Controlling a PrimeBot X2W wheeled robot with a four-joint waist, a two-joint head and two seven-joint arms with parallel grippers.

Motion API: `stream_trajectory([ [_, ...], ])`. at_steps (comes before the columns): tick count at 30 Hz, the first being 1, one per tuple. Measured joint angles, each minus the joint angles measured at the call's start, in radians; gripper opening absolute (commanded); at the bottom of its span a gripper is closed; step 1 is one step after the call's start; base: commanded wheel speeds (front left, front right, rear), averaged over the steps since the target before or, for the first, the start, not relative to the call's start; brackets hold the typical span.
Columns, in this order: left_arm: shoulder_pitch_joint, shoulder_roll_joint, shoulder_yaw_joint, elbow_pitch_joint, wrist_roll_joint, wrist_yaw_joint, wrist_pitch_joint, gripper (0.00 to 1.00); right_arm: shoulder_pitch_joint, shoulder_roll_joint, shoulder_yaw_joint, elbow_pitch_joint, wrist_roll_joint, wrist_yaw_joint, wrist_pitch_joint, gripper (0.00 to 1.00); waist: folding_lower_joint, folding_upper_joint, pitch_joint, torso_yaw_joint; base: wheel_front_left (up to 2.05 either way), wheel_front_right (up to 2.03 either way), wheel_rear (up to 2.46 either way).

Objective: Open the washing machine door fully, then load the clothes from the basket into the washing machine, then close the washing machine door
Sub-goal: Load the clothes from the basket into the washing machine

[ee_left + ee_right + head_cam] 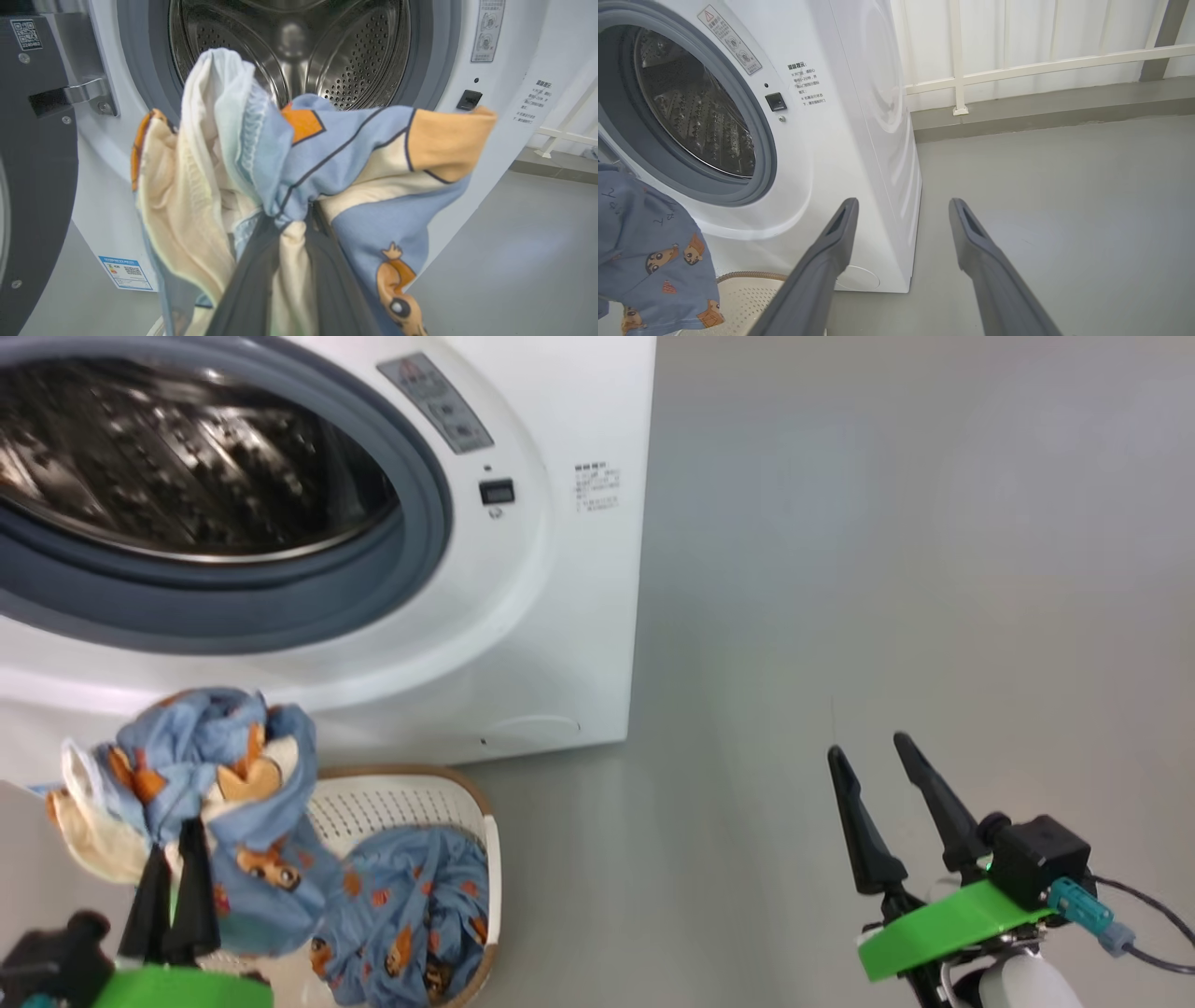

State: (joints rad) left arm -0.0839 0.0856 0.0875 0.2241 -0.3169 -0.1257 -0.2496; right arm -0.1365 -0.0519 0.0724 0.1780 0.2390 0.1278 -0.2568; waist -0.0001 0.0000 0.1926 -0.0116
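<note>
Clamping down with the left gripper [177,840], fingers nearly together on a bunched blue-and-cream bear-print garment [215,747]. Holding it up above the basket [392,807], right before the open mouth of the washing machine [560,569], with the steel drum [364,60] gleaming behind the cloth. Over on the left, the door [37,186], swung wide on its hinge. Down in the basket, a second garment [411,905], crumpled against the right wall. Off to the right, above grey floor [887,569], the right gripper [868,745], spread wide, gripping nothing.
</note>
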Motion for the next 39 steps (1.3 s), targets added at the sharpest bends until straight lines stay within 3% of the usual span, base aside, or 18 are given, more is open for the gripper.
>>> stream_trajectory([
  [18, 0.149, -0.025, 0.034, -0.149, 0.093, -0.002, 0.0, 0.0, 0.059, 0.001, 0.0, -0.001, 0.0, 0.0, 0.0, 1.0, 0.0, 0.0, -0.132, 0.008, 0.0, 0.0, 0.0],
  [39, 0.184, -0.04, 0.043, -0.173, 0.096, -0.002, 0.0, 0.0, 0.079, 0.001, 0.007, -0.004, 0.0, 0.0, 0.0, 1.0, 0.0001, 0.0, -0.149, -0.007, 0.0, 0.0, 0.0],
])
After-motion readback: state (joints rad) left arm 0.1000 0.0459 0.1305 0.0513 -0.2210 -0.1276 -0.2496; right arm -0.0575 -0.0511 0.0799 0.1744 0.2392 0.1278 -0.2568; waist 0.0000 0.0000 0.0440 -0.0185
